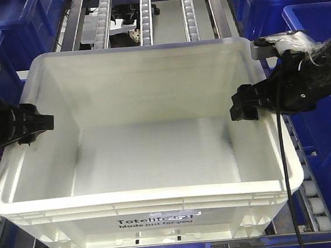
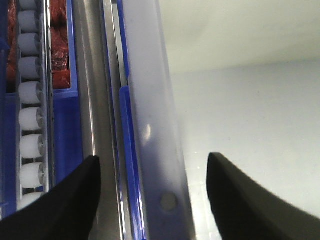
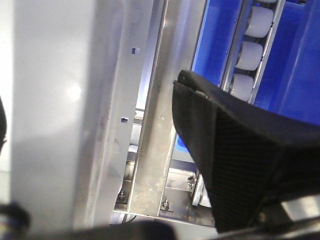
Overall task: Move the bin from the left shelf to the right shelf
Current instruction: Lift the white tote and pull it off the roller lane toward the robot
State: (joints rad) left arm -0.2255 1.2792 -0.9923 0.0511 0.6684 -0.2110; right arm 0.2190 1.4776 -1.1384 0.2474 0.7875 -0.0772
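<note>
The smooth white plastic bin point(image 1: 149, 197), thick-rimmed and rectangular, sits on a roller point(image 2: 30, 120) shelf among blue bins point(image 1: 314, 22). The left gripper point(image 1: 43, 121) straddles its left rim, fingers spread and clear. The right gripper point(image 1: 239, 106) straddles the right rim beside a metal rail point(image 3: 155, 130); its grip is unclear.

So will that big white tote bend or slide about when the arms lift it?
Probably stiff: the white tote has a thick rolled rim and ribbed base. Likely light, since it is empty. It may glide easily on the rollers.
</note>
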